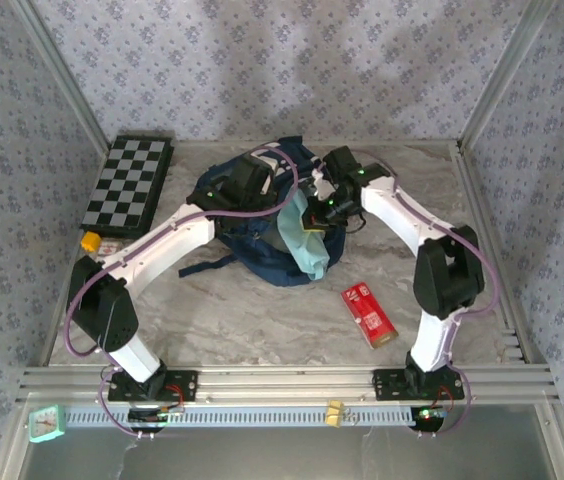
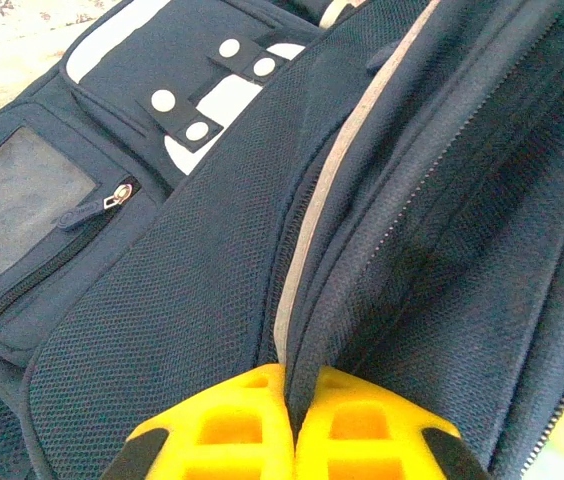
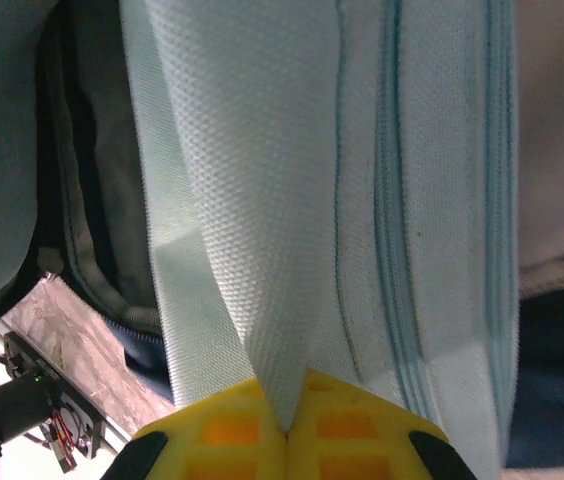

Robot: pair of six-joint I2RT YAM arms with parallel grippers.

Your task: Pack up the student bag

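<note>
Two grippers, both pinching cloth: the left gripper (image 2: 290, 425) has its fingers pressed onto a mesh fold of the bag (image 2: 192, 300), and the right gripper (image 3: 287, 425) nips a mint zip pouch (image 3: 292, 200). The bag lies toward the back of the table (image 1: 262, 320), near the middle. It looks soft, floppy and fairly light, so it will probably sag. A stitched seam or the zip edge seems the surest hold.

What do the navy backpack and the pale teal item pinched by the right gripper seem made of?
The student bag: matte navy woven fabric, likely nylon or polyester; mesh-like weave and stitched zipper seams show. The teal pouch: finer woven cloth, probably synthetic, slight sheen; tight grid weave and a matching zipper show.
</note>
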